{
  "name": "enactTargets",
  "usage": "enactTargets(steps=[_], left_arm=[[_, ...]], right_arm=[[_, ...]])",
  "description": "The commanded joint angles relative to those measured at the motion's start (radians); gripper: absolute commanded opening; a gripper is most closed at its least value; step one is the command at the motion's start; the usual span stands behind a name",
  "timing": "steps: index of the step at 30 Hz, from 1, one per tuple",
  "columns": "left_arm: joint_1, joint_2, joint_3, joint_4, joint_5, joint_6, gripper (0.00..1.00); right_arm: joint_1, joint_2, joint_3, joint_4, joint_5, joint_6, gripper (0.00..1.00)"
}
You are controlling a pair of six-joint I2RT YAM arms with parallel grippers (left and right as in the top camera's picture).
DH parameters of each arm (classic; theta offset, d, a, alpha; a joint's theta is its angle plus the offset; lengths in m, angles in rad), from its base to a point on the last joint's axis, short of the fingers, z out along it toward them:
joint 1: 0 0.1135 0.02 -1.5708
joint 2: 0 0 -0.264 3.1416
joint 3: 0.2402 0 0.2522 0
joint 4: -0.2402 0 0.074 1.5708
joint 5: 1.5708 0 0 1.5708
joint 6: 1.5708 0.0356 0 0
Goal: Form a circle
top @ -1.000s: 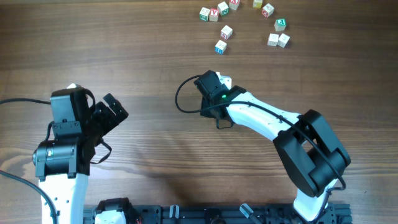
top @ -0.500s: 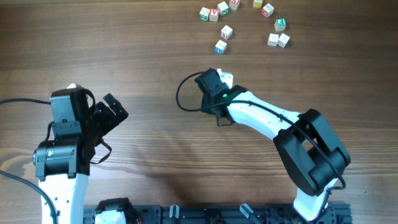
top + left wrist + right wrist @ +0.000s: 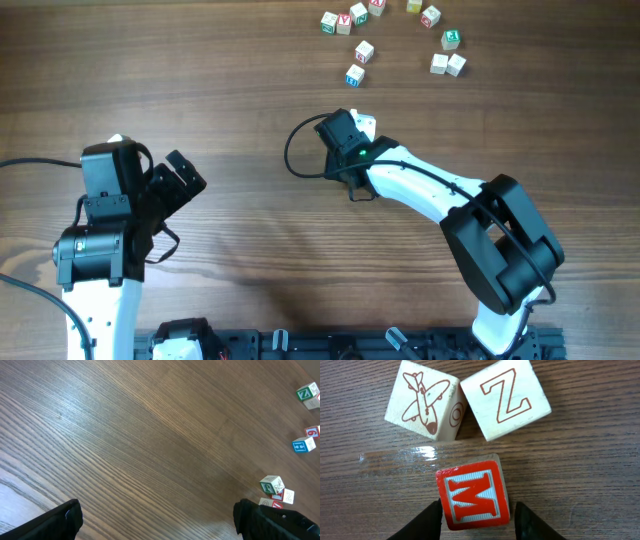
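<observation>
The circle is a tight group of three whitish cubes in the right wrist view. An airplane cube (image 3: 422,399) and a red Z cube (image 3: 506,397) lie side by side. The red M cube (image 3: 472,494) rests on the table just below them. My right gripper (image 3: 477,516) straddles the M cube with its jaws open: the left finger is at the cube's side and a gap shows at the right finger. From overhead only a white part of the right gripper (image 3: 352,128) itself shows there. My left gripper (image 3: 186,174) stands wide open and empty at the left.
Several loose letter cubes (image 3: 352,50) are scattered at the table's far edge, more to the right (image 3: 448,52). The left wrist view shows a few cubes (image 3: 303,445) at its right edge. A black cable (image 3: 292,155) loops beside the right wrist.
My right gripper's jaws have widened around the M cube, and the wrist has edged slightly toward the far side. The left arm has not moved.
</observation>
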State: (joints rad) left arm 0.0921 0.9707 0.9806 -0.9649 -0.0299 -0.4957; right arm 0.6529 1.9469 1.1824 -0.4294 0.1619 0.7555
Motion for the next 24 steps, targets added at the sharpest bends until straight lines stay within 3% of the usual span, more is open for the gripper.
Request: enactTargets(steps=[1, 3, 5, 13, 17, 24], left_arm=[[0.005, 0.001, -0.003, 0.002, -0.013, -0.007, 1.00], [0.005, 0.001, -0.003, 0.002, -0.013, -0.007, 1.00], [0.005, 0.001, -0.003, 0.002, -0.013, -0.007, 1.00], [0.005, 0.001, -0.003, 0.002, -0.013, -0.007, 1.00], [0.005, 0.001, -0.003, 0.002, -0.013, -0.007, 1.00], [0.005, 0.001, -0.003, 0.002, -0.013, -0.007, 1.00]], right_arm=[[-0.002, 0.019, 0.009, -0.001, 0.010, -0.003, 0.40], [-0.002, 0.019, 0.009, -0.001, 0.010, -0.003, 0.30], [-0.002, 0.019, 0.009, -0.001, 0.011, -0.004, 0.27], [-0.002, 0.019, 0.009, -0.006, 0.011, 0.004, 0.26], [-0.002, 0.012, 0.011, -0.045, -0.003, 0.021, 0.42], [-0.003, -0.070, 0.011, -0.067, 0.115, 0.073, 0.45]])
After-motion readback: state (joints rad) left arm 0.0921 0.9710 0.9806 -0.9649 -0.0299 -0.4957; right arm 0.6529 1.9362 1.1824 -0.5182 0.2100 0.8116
